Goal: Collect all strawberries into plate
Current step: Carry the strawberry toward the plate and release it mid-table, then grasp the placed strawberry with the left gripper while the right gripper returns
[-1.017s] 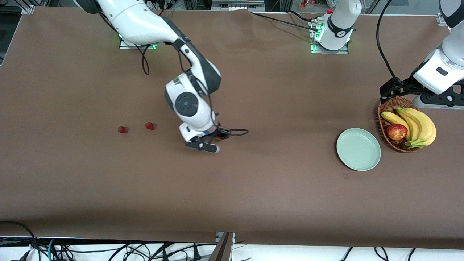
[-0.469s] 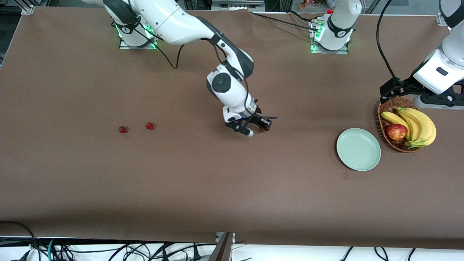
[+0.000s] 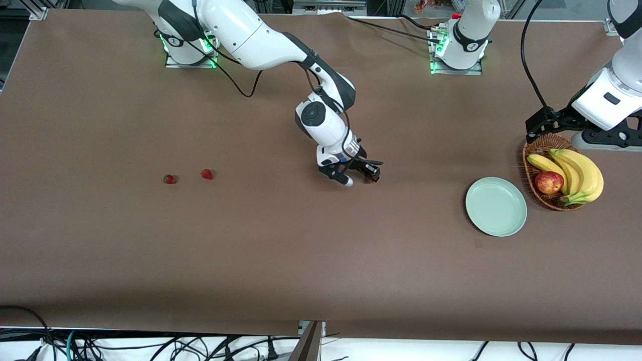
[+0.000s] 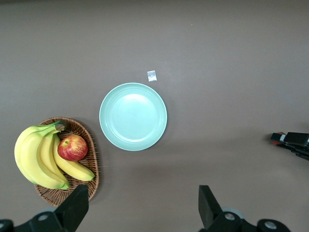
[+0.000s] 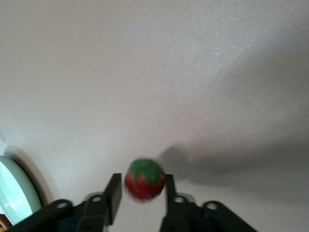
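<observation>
Right gripper [image 3: 360, 176] opening around strawberry [image 5: 144, 180], over bare worktop [image 3: 281, 250] mid-table. Left gripper [image 4: 140, 210] spread, waiting above plate [image 3: 496, 206] and basket [image 3: 537, 149]. Two strawberries [image 3: 170, 179] [image 3: 206, 174] toward right arm's end.

Right arm stretched from its base over table middle, wrist angled down; right gripper [image 3: 362, 176] opening around strawberry [image 5: 144, 179]. Left arm held raised at its end, waiting; left gripper [image 4: 142, 209] spread wide.
</observation>
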Controlling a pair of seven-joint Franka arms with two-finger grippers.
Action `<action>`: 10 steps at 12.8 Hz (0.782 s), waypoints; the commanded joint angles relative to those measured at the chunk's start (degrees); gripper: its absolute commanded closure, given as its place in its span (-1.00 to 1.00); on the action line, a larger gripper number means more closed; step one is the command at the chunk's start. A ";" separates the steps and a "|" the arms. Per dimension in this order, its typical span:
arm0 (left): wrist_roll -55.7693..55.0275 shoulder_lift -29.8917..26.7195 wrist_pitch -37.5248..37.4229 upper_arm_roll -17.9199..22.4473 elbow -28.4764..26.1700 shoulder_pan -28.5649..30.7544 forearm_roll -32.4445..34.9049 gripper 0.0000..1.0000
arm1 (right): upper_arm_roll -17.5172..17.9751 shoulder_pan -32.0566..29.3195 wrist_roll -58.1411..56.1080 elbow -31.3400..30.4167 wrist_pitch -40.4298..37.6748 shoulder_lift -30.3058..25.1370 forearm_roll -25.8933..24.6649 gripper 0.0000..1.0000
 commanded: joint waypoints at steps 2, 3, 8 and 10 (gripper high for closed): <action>0.14 0.65 -1.34 -0.33 1.70 0.25 1.16 -1.00 | -0.32 -0.33 0.43 1.70 -0.97 -2.41 1.12 -0.47; 0.14 0.65 -1.34 -0.33 1.70 0.25 1.16 -1.00 | -0.41 -0.77 0.34 1.79 -2.10 -2.85 1.12 -0.47; -0.65 1.87 -1.42 -0.33 1.35 -0.27 -1.47 -1.00 | -1.03 -8.84 -8.41 1.79 -21.84 -8.30 -2.83 -0.47; -0.22 4.94 -1.86 -0.85 1.27 -2.02 -3.74 -1.00 | -1.29 -11.92 -17.73 1.53 -29.68 -9.62 -5.02 -0.47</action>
